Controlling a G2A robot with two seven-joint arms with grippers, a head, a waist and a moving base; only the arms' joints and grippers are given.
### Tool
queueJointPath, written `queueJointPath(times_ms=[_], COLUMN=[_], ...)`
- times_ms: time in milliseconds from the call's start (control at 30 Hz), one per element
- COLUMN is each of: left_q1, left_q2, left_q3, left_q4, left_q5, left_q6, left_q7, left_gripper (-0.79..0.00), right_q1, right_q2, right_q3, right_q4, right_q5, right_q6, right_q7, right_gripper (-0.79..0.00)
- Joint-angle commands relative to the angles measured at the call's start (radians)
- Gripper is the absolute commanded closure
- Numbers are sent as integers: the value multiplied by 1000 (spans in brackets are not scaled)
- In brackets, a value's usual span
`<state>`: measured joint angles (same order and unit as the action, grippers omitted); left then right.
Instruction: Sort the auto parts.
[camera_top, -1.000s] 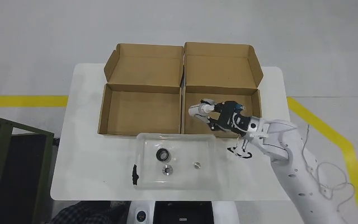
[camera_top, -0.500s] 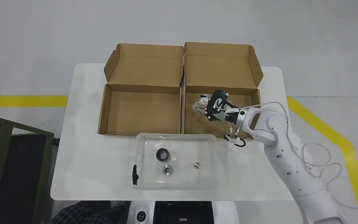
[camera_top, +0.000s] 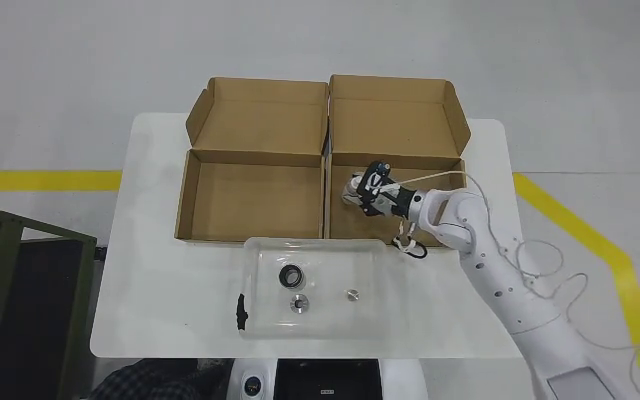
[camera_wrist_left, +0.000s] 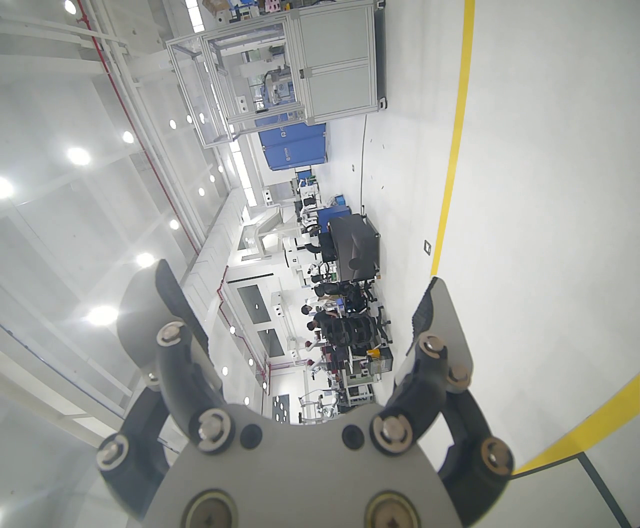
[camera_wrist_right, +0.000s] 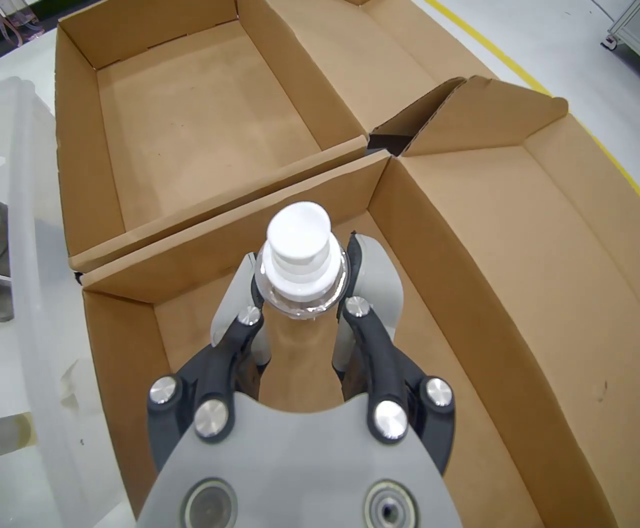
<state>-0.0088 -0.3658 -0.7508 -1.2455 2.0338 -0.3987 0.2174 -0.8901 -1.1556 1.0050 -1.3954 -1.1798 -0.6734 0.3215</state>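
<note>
Left gripper is spread wide open, pointing off at the room; the left box sits at 9 o'clock of the right box. Right gripper is clamped on a white-capped bottle over that box's 9 o'clock end; the clear tray is at 6.

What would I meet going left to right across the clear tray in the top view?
In the clear tray: black strip at its left edge → black ring → small silver part.
</note>
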Motion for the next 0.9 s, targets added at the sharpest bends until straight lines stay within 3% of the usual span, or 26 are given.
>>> queueJointPath(times_ms=[0, 33, 67, 367, 867], left_q1=[0, 0, 0, 0, 0], left_q2=[0, 0, 0, 0, 0], left_q3=[0, 0, 0, 0, 0], left_q4=[0, 0, 0, 0, 0], left_q5=[0, 0, 0, 0, 0], left_q6=[0, 0, 0, 0, 0], left_q7=[0, 0, 0, 0, 0], left_gripper=[-785, -785, -785, -785, -785], right_q1=[6, 8, 10, -2, -194], right_q2=[-2, -3, -3, 4, 61], right_q3=[-5, -7, -8, 18, 163], right_q4=[10, 13, 15, -63, -491], right_q5=[0, 0, 0, -19, -21], right_q6=[0, 0, -1, 3, -110], right_q7=[0, 1, 3, 29, 235], right_gripper=[-406, -760, -785, -785, -785])
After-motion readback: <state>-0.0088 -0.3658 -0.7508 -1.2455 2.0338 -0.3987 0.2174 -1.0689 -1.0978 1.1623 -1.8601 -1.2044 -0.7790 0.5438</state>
